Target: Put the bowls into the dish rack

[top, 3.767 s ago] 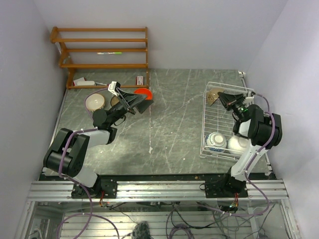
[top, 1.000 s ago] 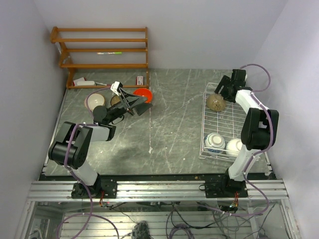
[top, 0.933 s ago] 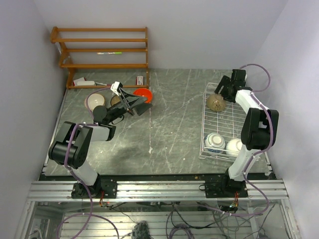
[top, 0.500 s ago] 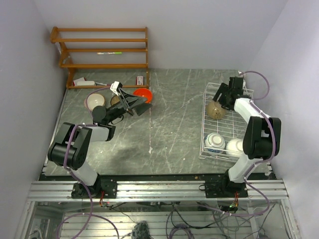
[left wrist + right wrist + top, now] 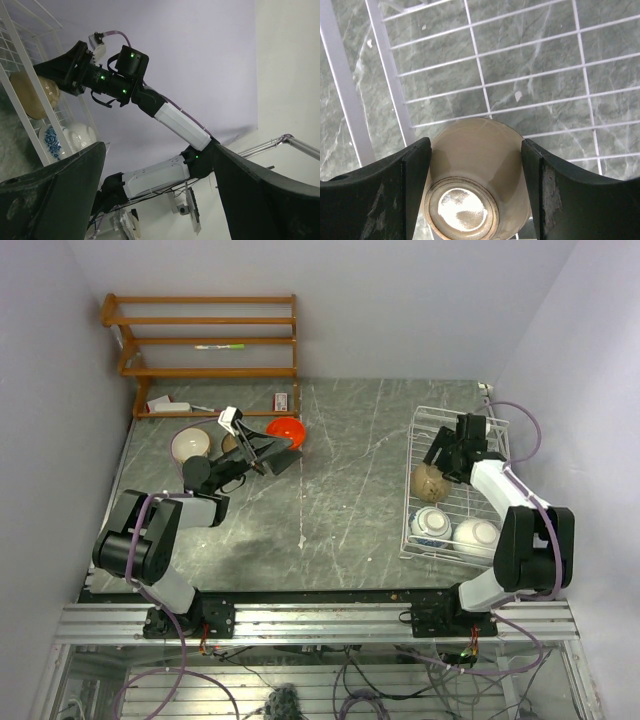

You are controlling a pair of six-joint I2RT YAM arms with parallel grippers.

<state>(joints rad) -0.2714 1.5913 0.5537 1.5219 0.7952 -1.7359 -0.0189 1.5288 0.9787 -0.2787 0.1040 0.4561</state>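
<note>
My right gripper (image 5: pixel 437 462) (image 5: pixel 472 195) is shut on the tan-brown bowl (image 5: pixel 428 482) (image 5: pixel 475 185). It holds the bowl by its sides, foot ring toward the wrist camera, over the middle of the white wire dish rack (image 5: pixel 448 408) (image 5: pixel 530 75). A blue-and-white bowl (image 5: pixel 432 524) and a white bowl (image 5: pixel 476 535) sit at the rack's near end. My left gripper (image 5: pixel 262 450) (image 5: pixel 160 200) is open and empty, tilted upward beside the orange-red bowl (image 5: pixel 286 428). A cream bowl (image 5: pixel 189 445) stands to its left. In the left wrist view the tan bowl (image 5: pixel 32 97) shows far off.
A brown wooden shelf unit (image 5: pixel 205 340) stands at the back left with a green pen (image 5: pixel 220 346) on it. A white item (image 5: pixel 165 403) and a small box (image 5: pixel 283 400) lie at its foot. Walls close in on both sides.
My right arm has carried the tan bowl from the rack's far end toward its middle. The left gripper has barely shifted beside the orange bowl.
</note>
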